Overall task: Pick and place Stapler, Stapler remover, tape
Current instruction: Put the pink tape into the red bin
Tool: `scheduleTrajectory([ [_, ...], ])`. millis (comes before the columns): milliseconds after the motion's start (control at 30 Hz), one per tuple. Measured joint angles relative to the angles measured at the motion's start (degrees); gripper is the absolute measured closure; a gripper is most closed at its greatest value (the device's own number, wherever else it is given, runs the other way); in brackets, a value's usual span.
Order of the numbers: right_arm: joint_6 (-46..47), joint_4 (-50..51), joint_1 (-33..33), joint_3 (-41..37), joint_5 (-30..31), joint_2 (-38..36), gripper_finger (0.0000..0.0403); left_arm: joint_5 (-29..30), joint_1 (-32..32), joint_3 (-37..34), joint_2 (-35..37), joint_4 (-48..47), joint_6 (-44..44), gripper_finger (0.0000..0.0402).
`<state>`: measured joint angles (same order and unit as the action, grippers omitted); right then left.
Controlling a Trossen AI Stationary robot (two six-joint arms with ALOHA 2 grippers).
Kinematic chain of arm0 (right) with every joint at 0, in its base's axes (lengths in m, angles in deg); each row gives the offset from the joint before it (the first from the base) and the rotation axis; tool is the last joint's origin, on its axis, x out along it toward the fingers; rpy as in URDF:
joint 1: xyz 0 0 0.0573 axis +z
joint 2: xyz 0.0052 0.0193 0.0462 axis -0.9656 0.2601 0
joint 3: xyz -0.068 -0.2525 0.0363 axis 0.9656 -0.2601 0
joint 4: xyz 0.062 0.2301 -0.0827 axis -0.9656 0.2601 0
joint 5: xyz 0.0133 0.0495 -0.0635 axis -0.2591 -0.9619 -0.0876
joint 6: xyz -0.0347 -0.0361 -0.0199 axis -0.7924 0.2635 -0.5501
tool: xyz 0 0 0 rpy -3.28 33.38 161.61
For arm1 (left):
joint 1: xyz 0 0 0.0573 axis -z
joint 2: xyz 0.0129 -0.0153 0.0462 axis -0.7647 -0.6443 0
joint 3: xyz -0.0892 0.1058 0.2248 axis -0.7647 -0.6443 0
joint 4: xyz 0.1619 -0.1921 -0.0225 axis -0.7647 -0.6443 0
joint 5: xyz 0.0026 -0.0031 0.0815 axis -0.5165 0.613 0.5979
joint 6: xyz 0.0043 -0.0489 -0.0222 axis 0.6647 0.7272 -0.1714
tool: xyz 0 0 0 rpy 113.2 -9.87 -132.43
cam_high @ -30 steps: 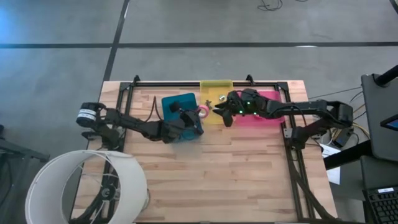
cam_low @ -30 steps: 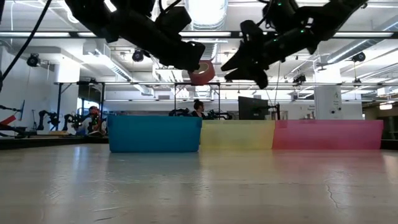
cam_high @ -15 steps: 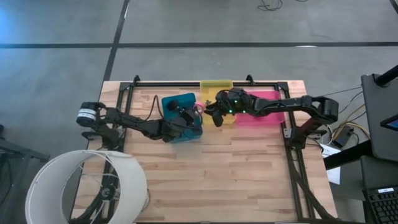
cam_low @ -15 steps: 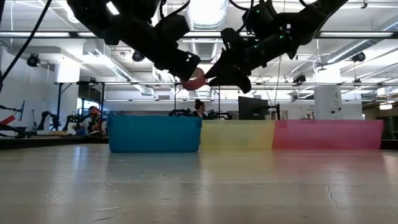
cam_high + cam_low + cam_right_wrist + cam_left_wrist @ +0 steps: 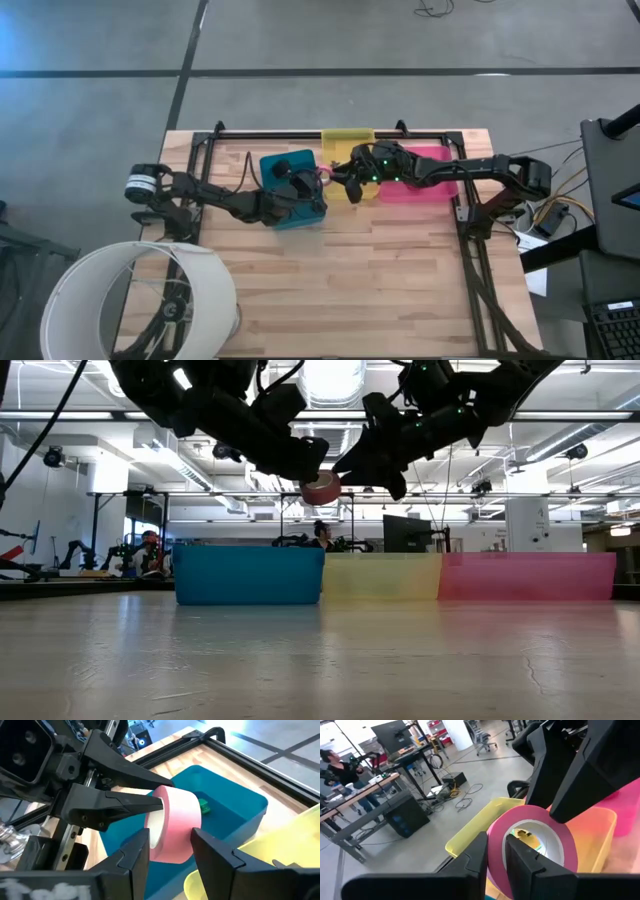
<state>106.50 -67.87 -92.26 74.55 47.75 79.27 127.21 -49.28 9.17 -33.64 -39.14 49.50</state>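
Observation:
A pink tape roll (image 5: 325,178) hangs in the air between my two grippers, above the seam of the blue bin (image 5: 272,160) and the yellow bin (image 5: 347,137). My left gripper (image 5: 316,181) comes from the table's left and is shut on the roll. My right gripper (image 5: 343,180) comes from the right and is open. Its fingers (image 5: 131,857) stand on either side of the roll (image 5: 172,827). In the low view the roll (image 5: 321,487) sits well above the bins, between the left gripper (image 5: 308,462) and the right gripper (image 5: 352,460). The other rolls are out of view. My left gripper (image 5: 495,849) pinches the ring's wall (image 5: 496,837), one finger inside the open centre and one outside, coming level from the table's left. The roll is lifted clear, its open centre facing sideways. My right gripper straddles the roll's outer faces (image 5: 192,827); I cannot tell whether its fingers touch it.
Three bins stand in a row along the far side: blue, yellow and a pink bin (image 5: 432,153). A small green piece (image 5: 202,806) lies in the blue bin. A black frame (image 5: 330,132) borders the table. A white lampshade (image 5: 140,300) stands at the near left corner.
My right gripper has moved toward the table's left, from over the yellow bin up to the tape roll, and its fingers now stand around the roll. My left gripper has kept hold of the roll, which has shifted slightly down.

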Motion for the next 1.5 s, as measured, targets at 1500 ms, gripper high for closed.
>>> scheduleTrajectory([
  [1500,-7.23,1.93,0.13,-0.11,2.33,-0.15,0.0284,-4.74,0.59,-0.04,0.04,1.28,0.91,0.0346],
])
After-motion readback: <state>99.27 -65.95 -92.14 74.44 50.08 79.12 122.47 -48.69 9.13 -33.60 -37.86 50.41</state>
